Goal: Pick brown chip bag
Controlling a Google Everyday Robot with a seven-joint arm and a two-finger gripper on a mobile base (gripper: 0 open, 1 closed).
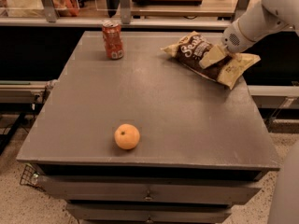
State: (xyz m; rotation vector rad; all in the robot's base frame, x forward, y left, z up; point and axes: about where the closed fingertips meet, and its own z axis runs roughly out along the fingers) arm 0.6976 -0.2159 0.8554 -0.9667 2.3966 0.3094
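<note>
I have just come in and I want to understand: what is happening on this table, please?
A robot arm is working on the brown chip bag, which lies at the far right of the grey table. The gripper is low over the bag's right half, at or very near its surface, and the bag appears not yet lifted. A red can stands at the far left and an orange lies near the front edge, both well apart from the arm.
</note>
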